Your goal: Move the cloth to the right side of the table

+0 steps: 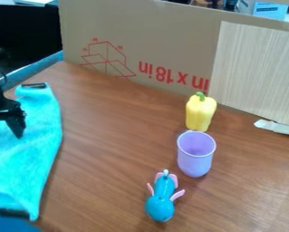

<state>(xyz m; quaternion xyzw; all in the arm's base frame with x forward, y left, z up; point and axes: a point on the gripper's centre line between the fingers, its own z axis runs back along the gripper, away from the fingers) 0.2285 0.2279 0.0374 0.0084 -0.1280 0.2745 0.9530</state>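
Observation:
At the left edge of the camera view, the black gripper (pixel 5 132) hangs over the upper part of the cloth, its two fingers spread apart with blue cloth visible between them. The bright turquoise cloth (pixel 32 156) lies along the left side of the brown table (pixel 110 149), with a dark strip at its top corner and another at its bottom corner. Whether the fingertips touch the cloth, I cannot tell. Part of the gripper is cut off by the view's edge.
Right of centre stand a yellow pepper (pixel 200 113) and, just in front of it, a purple cup (pixel 195 156). Nearer the front lies a blue toy with pink parts (pixel 161 199). A cardboard wall (pixel 165 41) borders the table's back, with a torn whitish piece (pixel 278 127) at right.

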